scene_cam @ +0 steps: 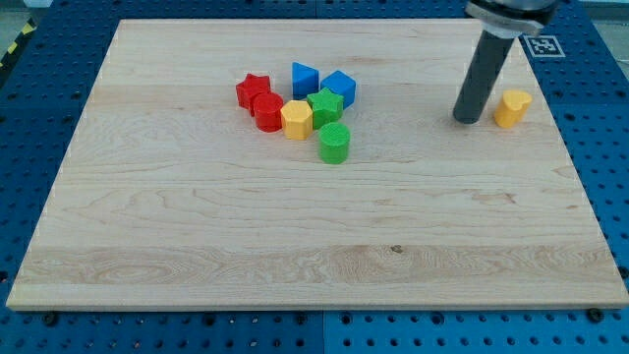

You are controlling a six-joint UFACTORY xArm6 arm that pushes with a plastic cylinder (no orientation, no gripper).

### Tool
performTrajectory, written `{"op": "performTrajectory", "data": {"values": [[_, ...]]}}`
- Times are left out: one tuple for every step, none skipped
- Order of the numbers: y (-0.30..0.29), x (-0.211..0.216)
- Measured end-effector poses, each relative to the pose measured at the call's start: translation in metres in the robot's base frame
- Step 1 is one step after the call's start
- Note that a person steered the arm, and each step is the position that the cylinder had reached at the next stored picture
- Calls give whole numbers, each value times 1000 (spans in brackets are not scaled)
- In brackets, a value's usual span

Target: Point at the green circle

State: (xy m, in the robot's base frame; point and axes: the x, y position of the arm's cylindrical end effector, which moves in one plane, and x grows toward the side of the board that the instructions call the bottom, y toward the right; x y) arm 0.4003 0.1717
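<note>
The green circle (334,143) stands on the wooden board (197,216), at the lower right edge of a cluster of blocks left of centre. My tip (468,119) rests on the board far to the view's right of the green circle, well apart from it. A yellow block (511,107) stands just to the right of my tip, with a small gap between them.
The cluster holds a red star (253,90), a red cylinder (267,112), a yellow hexagon (297,119), a green block (325,105), a blue triangle (304,78) and a blue block (339,88). Blue pegboard (600,118) surrounds the board.
</note>
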Motion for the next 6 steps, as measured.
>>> {"op": "performTrajectory", "data": {"values": [[-34, 40], [-55, 65], [-61, 82], [-83, 82], [-97, 76], [-101, 60]]}}
